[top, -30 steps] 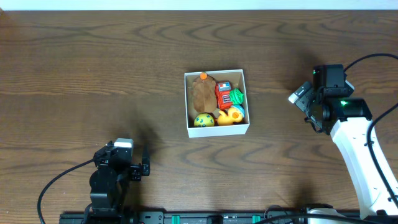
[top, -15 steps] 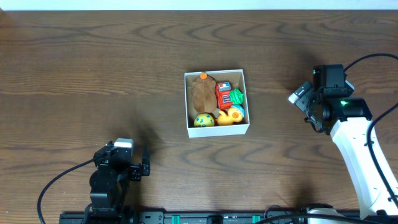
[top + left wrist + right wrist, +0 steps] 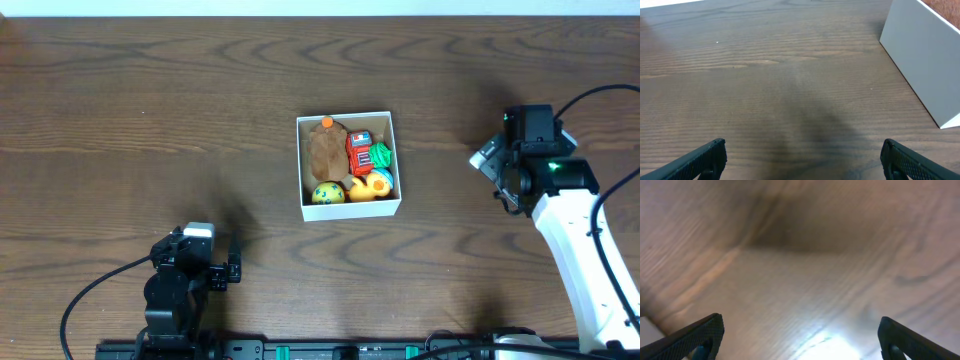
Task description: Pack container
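The container (image 3: 349, 208) is a small white box in the middle of the table. It holds several toys: a brown plush (image 3: 324, 151), a red toy (image 3: 359, 152), a green toy (image 3: 381, 155), a yellow ball (image 3: 327, 193) and a yellow-orange toy (image 3: 368, 186). Its white outer wall shows at the right of the left wrist view (image 3: 920, 55). My left gripper (image 3: 802, 160) is open and empty, low at the front left (image 3: 190, 262). My right gripper (image 3: 800, 337) is open and empty over bare wood, right of the container (image 3: 497, 165).
The dark wooden table (image 3: 150, 130) spreads around the container. Black cables (image 3: 80, 300) trail from both arms near the front edge. The white right arm (image 3: 580, 250) runs along the right side.
The right gripper has shifted slightly to the right, away from the container. The left arm and the container have not moved.
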{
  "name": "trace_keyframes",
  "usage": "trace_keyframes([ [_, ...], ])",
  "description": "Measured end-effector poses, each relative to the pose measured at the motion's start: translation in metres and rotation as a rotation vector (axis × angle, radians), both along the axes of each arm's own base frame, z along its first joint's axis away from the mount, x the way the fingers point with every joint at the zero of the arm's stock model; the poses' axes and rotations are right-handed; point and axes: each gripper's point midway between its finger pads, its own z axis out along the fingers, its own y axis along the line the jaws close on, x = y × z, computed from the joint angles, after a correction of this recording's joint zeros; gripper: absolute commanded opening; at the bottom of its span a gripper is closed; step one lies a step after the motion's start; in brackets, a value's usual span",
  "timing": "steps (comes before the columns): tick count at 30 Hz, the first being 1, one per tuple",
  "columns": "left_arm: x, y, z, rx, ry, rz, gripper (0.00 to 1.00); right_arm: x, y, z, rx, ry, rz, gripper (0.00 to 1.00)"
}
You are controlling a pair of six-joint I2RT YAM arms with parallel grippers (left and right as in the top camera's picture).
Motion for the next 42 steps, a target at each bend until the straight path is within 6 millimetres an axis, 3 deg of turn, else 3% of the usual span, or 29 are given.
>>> trace_keyframes([
  [5, 0.000, 0.000, 0.000, -0.001, 0.000, -0.002, 0.98, -0.020, -0.009, 0.034, -0.033, -0.077, -0.019, 0.99],
  [9, 0.000, -0.001, 0.000, -0.001, 0.000, -0.003, 0.98, -0.070, -0.012, 0.056, -0.055, -0.057, 0.004, 0.99],
  [11, 0.000, -0.001, 0.000, -0.001, 0.000, -0.003, 0.98, -0.083, -0.013, 0.071, -0.071, -0.104, 0.028, 0.99],
  [15, 0.000, -0.001, 0.000, -0.001, 0.000, -0.003, 0.98, -0.081, -0.014, 0.117, -0.170, -0.314, 0.150, 0.99],
  [18, 0.000, -0.001, 0.000, -0.001, 0.000, -0.003, 0.98, -0.081, -0.013, 0.138, -0.274, -0.422, 0.268, 0.99],
  [22, 0.000, -0.001, 0.000, -0.002, -0.001, -0.003, 0.98, -0.087, -0.007, 0.117, -0.347, -0.448, 0.389, 0.99],
  [32, 0.000, -0.001, 0.000, -0.003, 0.001, -0.005, 0.98, -0.100, 0.006, -0.001, -0.339, -0.419, 0.518, 0.99],
  [35, 0.000, -0.001, 0.000, -0.003, 0.001, -0.005, 0.98, -0.103, 0.008, -0.015, -0.336, -0.434, 0.533, 0.99],
  [42, 0.000, -0.001, 0.000, -0.003, 0.001, -0.005, 0.98, -0.104, 0.011, -0.019, -0.350, -0.512, 0.538, 0.99],
])
